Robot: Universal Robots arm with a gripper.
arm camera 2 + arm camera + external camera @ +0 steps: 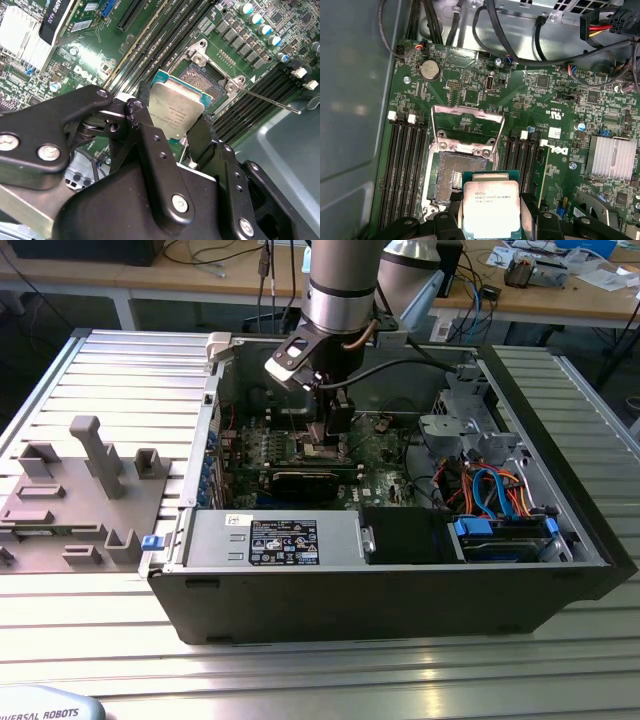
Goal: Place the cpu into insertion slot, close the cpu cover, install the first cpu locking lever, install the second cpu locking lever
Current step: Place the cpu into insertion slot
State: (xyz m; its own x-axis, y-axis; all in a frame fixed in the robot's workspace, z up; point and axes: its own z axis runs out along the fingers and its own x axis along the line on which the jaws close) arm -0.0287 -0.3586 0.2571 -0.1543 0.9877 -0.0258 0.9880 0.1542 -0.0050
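Inside the computer case (400,590), the tool (172,127) grasps the cpu (491,210) just above the bare insertion slot (454,172), whose cpu cover (468,111) stands open

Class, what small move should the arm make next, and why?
Probably shift the cpu across until it sits square over the insertion slot: the end effector grips it, it overlaps only part of the bare slot, and the cpu cover stands open.

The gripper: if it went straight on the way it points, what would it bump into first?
Most likely the open socket. The gripper is shut on the chip and points at that socket, so the chip would touch first. Depth is unclear.
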